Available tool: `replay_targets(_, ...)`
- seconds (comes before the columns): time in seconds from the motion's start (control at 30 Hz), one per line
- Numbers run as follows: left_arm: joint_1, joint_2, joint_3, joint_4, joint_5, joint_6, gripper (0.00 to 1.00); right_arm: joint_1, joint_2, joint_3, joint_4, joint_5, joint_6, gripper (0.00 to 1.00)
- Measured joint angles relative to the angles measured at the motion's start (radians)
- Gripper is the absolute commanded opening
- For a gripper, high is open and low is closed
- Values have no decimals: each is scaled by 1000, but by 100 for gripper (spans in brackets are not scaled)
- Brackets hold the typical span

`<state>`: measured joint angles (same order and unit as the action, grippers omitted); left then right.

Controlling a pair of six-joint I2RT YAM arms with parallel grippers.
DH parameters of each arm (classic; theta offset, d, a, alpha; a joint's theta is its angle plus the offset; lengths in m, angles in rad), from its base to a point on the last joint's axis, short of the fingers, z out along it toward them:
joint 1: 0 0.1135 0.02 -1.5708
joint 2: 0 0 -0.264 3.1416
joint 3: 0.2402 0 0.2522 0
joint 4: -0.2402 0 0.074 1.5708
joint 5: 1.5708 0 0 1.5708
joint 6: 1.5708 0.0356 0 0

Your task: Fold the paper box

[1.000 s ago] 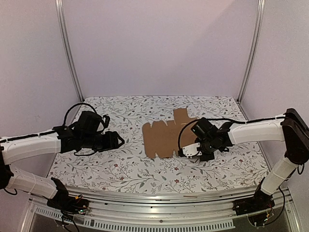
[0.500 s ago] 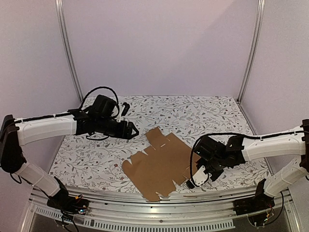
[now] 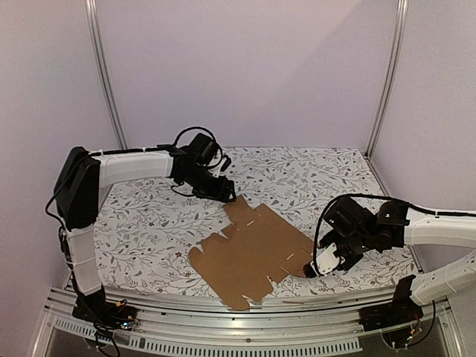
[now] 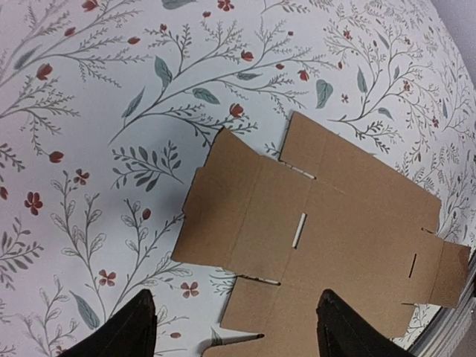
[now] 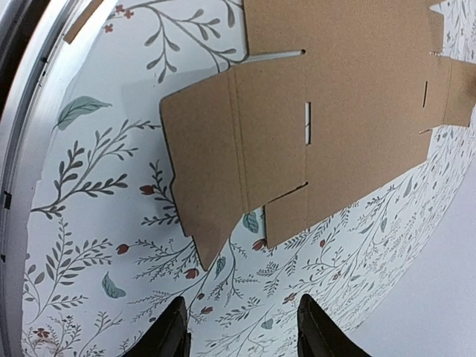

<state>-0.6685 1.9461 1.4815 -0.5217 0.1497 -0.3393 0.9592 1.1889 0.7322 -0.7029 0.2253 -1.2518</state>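
The paper box point(image 3: 249, 249) is a flat brown die-cut cardboard sheet with tabs and slots, lying unfolded on the floral table near the front edge. It fills much of the left wrist view point(image 4: 320, 216) and the right wrist view point(image 5: 312, 119). My left gripper point(image 3: 229, 195) is open and empty, hovering just above the sheet's far corner. In the left wrist view my left gripper point(image 4: 236, 331) shows dark fingertips point(image 4: 123, 335) spread wide. My right gripper point(image 3: 321, 266) is open and empty, just off the sheet's right edge. In the right wrist view my right gripper point(image 5: 242, 331) has its fingertips point(image 5: 172, 335) apart over bare cloth.
The floral tablecloth point(image 3: 149, 223) covers the table. A metal rail point(image 3: 223, 309) runs along the near edge, close to the sheet's front corner. Purple walls and metal posts point(image 3: 104, 82) enclose the back and sides.
The left arm swung from the left side toward the back centre, reaching the sheet's far corner. The right gripper dragged the sheet toward the front edge, then let go and drew slightly to the right.
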Motion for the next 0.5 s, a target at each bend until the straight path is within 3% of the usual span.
replay_targets(0.3,50,236,247,-119,30,51,64,-206,-176,83,-114,-249,214,50)
replay_targets(0.5,54,300,294,-158,96,82,43,-281,-241,92,-119,-375,330,50)
